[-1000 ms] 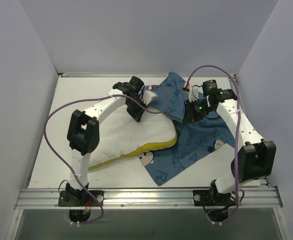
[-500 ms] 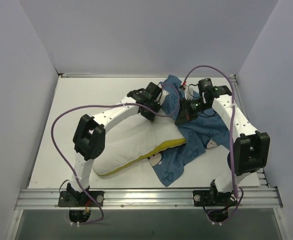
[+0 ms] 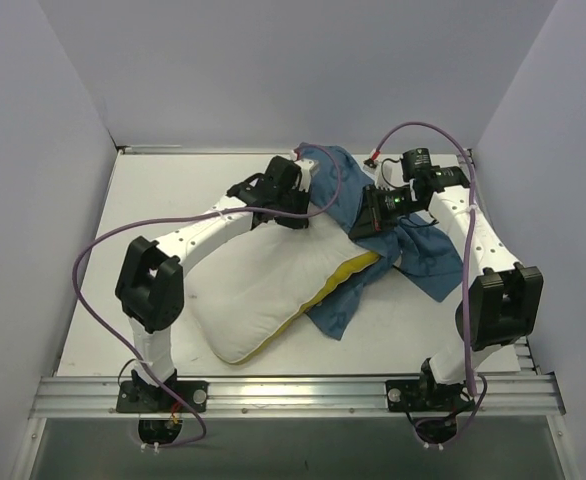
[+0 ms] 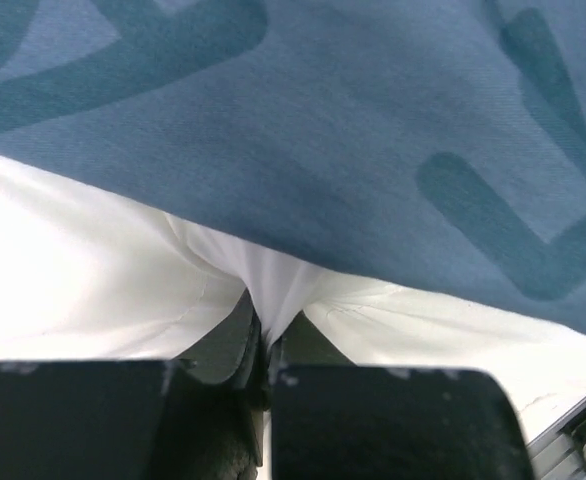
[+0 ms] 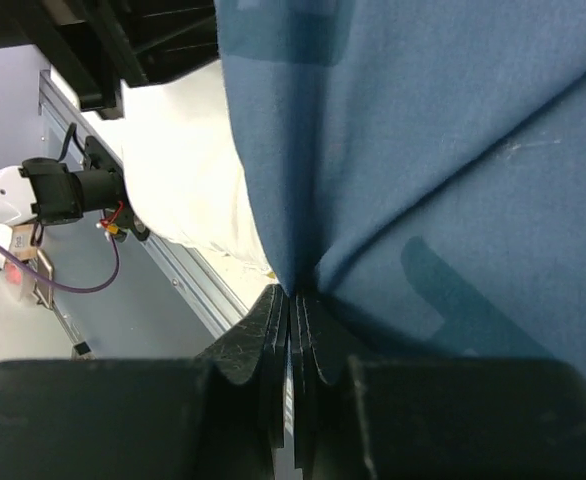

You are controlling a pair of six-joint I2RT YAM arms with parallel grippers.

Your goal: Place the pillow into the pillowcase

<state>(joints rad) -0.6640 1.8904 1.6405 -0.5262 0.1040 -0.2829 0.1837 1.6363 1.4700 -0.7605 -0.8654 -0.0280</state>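
The white pillow (image 3: 273,280) with its yellow band lies across the table's middle, its far end under the blue pillowcase (image 3: 428,250). My left gripper (image 3: 295,215) is shut on a fold of the pillow's white fabric (image 4: 268,290), with the pillowcase (image 4: 323,130) draped right over it. My right gripper (image 3: 358,228) is shut on a pinch of the pillowcase (image 5: 393,150) and holds it raised above the pillow (image 5: 183,170).
White enclosure walls stand on three sides. The metal rail (image 3: 293,390) with both arm bases runs along the near edge. Purple cables loop beside both arms. Bare tabletop (image 3: 163,185) shows at the far left.
Both grippers moved toward the back. The pillow swung round, its far end going further under the pillowcase. The pillowcase was lifted and bunched, its near corner drawn toward the back.
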